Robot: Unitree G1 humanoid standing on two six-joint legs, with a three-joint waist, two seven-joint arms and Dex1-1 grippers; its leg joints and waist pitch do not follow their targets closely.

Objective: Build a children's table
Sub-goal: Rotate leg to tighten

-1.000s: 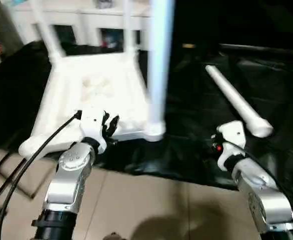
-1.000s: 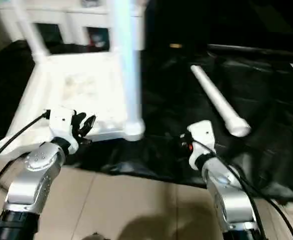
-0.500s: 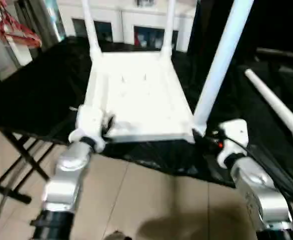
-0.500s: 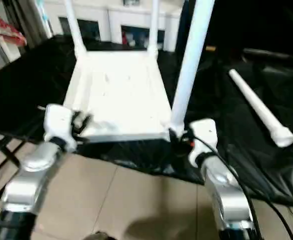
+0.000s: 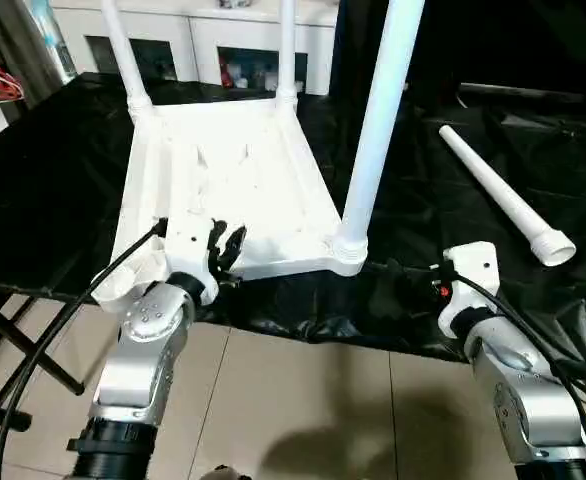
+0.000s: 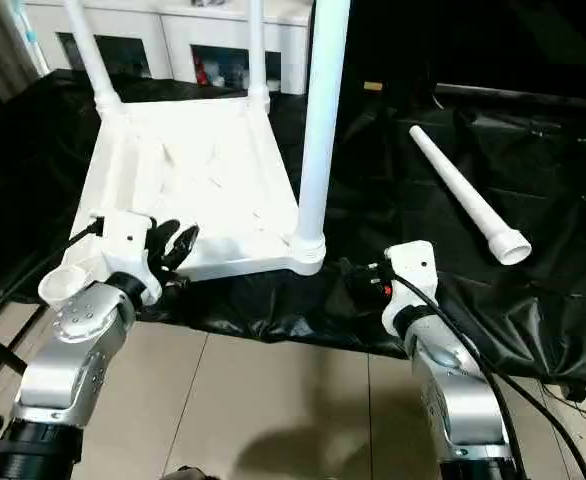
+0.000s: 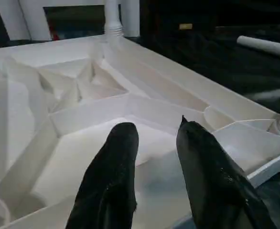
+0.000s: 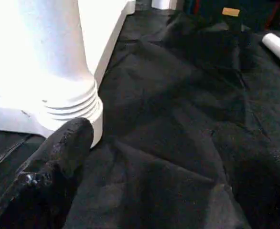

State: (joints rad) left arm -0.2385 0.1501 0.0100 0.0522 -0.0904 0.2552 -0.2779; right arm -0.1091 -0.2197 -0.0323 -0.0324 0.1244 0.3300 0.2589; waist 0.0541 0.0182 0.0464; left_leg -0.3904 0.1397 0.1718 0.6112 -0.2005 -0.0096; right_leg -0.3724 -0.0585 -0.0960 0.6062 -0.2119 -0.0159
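The children's table top [image 5: 228,175] lies upside down on black cloth, ribbed underside up. Three white legs stand in its sockets, two at the far corners and one [image 5: 378,110] at the near right corner. The near left socket [image 6: 61,283] holds nothing. A loose leg [image 5: 503,195] lies on the cloth to the right. My left gripper [image 5: 223,245] hovers over the top's near edge, open, with nothing between its black fingers [image 7: 112,167]. My right gripper [image 6: 358,275] is open low over the cloth, just right of the near right leg's base [image 8: 59,95]; one finger [image 8: 63,148] reaches towards it.
A white glass-door cabinet [image 5: 223,40] stands behind the work surface. The black cloth [image 5: 453,120] hangs over the front edge above tiled floor [image 5: 303,400]. Black folding stand legs [image 5: 23,345] stick out at the lower left. A black cable [image 5: 53,330] runs off my left arm.
The camera has swung and steadied, so the whole picture shifted. Both grippers keep their places by the table top's near edge, and their openings are unchanged.
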